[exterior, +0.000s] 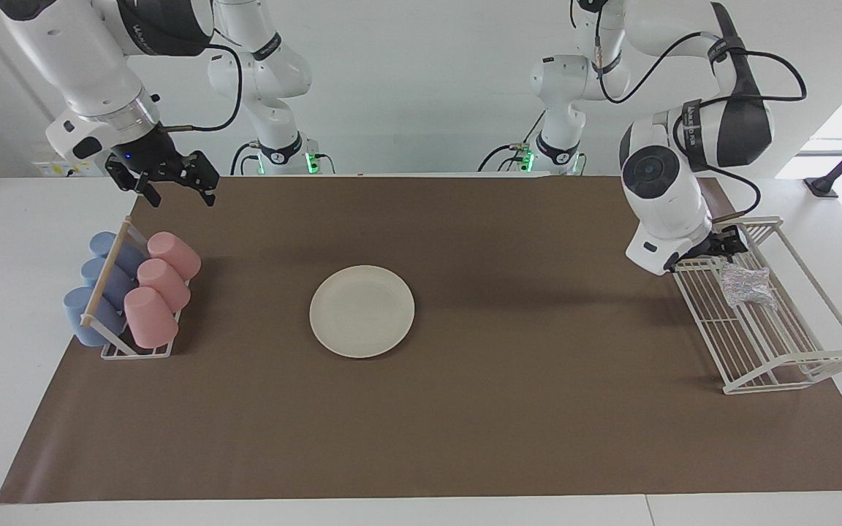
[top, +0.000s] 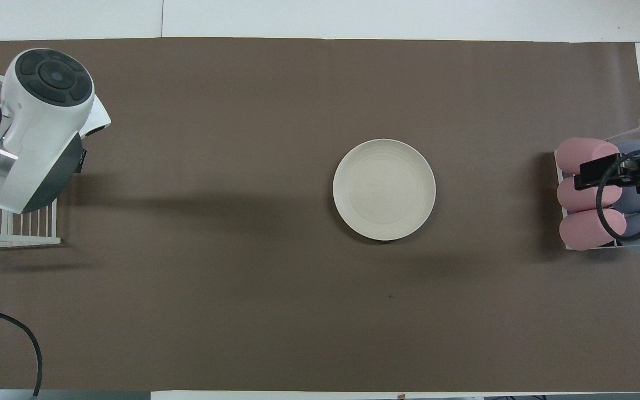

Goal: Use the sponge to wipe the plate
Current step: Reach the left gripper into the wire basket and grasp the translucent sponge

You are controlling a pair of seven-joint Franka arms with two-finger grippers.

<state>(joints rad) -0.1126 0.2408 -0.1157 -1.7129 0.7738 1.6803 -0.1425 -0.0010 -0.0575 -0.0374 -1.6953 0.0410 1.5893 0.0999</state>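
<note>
Plate lies flat mid-worktop, so either arm can reach it. In the facing view the sponge sits in the wire rack, roughly 3 o'clock from the plate. My left end effector is low at the rack's edge, 10 o'clock of the sponge, fingers apart and empty, I'd say lining up the pick. Right end effector waits, spread open, above the cups.

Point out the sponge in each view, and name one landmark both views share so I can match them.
Facing view: the sponge lies in the white wire rack at the left arm's end of the table, beside the left gripper.
Overhead view: not visible; the left arm covers that part of the rack.
Shared landmark: the plate on the brown mat.
</note>
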